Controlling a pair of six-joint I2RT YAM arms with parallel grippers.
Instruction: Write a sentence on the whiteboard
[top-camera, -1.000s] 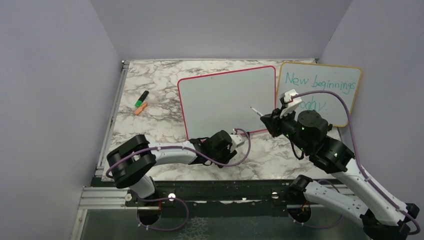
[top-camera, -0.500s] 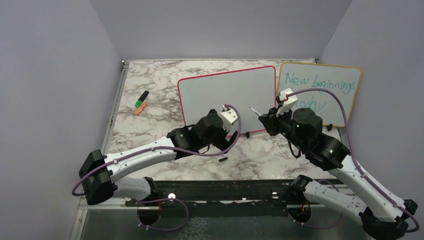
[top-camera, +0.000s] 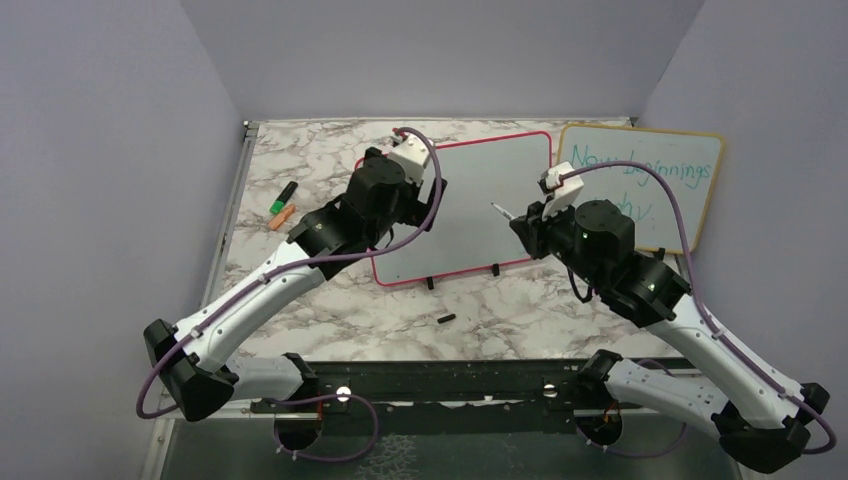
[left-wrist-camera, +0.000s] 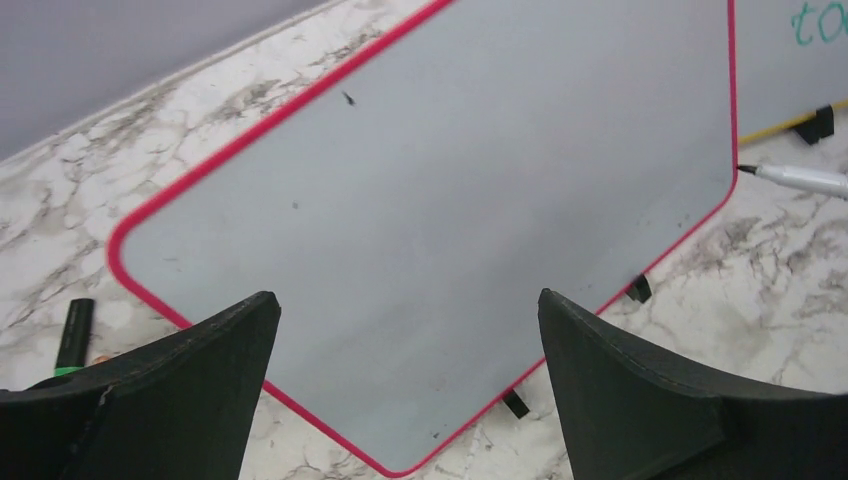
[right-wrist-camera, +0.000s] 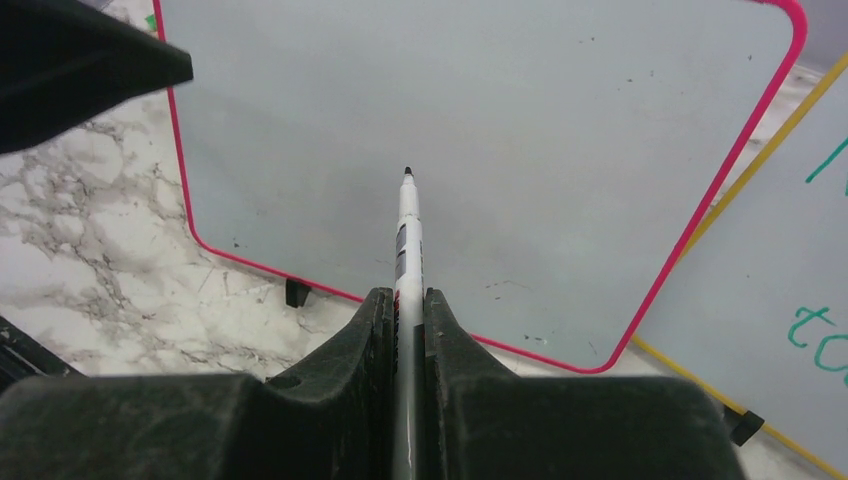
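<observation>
Below the left gripper (left-wrist-camera: 405, 340), jaws spread wide, sits the whiteboard (top-camera: 470, 200). The right gripper (right-wrist-camera: 410, 310) pinches a marker (right-wrist-camera: 407, 230), tip pointing at the board.

Over the whiteboard (top-camera: 480, 210), free room lies between the left gripper (left-wrist-camera: 405, 300) at its left edge and the marker (right-wrist-camera: 407, 230) in the right gripper (right-wrist-camera: 408, 300); the right arm blocks the far right

The only words are on the yellow board (top-camera: 690, 222), at 3 o'clock from the red whiteboard (top-camera: 470, 200). In the top view its teal writing (top-camera: 690, 172) says "New beginnings", and a purple cable (top-camera: 620, 166) crosses some letters. The line under it is mostly hidden. Each wrist view shows a teal "to" (left-wrist-camera: 820, 22), at 1 o'clock and at 4 o'clock. The label on the marker (right-wrist-camera: 407, 235) is too small to read.
</observation>
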